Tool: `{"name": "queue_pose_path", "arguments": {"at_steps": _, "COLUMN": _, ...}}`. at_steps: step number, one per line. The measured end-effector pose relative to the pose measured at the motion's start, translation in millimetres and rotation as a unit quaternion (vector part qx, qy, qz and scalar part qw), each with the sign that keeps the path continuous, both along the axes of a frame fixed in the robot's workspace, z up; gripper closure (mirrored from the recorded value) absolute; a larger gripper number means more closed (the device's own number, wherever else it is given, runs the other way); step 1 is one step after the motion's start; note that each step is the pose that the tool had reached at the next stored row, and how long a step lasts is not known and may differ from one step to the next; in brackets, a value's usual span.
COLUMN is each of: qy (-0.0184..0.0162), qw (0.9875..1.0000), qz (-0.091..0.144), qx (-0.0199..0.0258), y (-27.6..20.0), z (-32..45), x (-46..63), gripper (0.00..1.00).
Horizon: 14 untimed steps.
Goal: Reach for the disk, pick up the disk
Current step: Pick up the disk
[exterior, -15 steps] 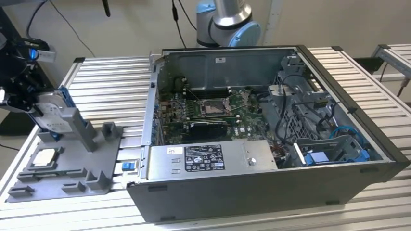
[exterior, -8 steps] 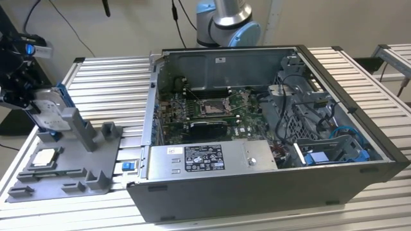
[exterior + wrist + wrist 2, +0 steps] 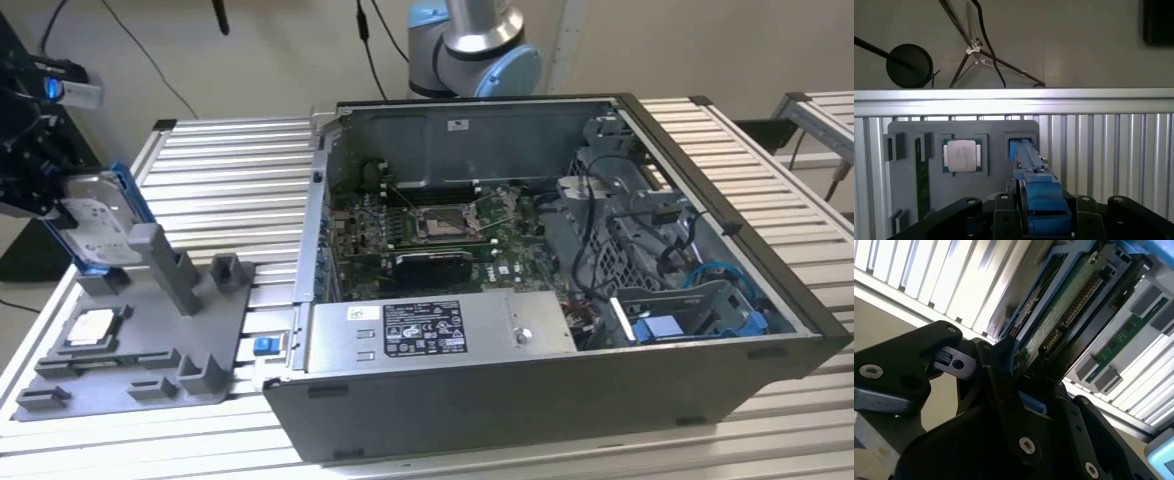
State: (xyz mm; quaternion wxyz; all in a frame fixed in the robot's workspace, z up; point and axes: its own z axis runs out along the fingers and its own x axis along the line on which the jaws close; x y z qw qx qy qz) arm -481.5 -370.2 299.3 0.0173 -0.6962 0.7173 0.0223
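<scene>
The disk (image 3: 96,215) is a silver-grey drive in a blue frame, standing upright over a slot at the back of the grey fixture (image 3: 134,350), at the exterior view's far left. My gripper (image 3: 56,205) comes in from above and is shut on its upper end. In the second wrist view the disk (image 3: 1064,315) shows its green circuit board, and black fingers (image 3: 1004,377) press on the blue frame. In the first wrist view the disk (image 3: 1029,160) appears edge-on, running from my gripper (image 3: 1041,205) to the fixture slot. Whether it has left the slot is hidden.
A small square silver chip (image 3: 91,328) lies in a fixture pocket, next to a green memory stick (image 3: 923,175). An open computer case (image 3: 534,250) takes up the middle of the slatted aluminium table (image 3: 214,170). A small blue part (image 3: 266,345) lies beside the case.
</scene>
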Motion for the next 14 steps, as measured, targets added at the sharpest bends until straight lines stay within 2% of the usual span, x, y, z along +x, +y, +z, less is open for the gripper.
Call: {"name": "queue_pose_path", "arguments": {"at_steps": 14, "qy": 0.0001, "qw": 1.0, "qz": 0.006, "qx": 0.0008, "y": 0.0, "z": 35.2, "x": 0.0, "gripper": 1.0}}
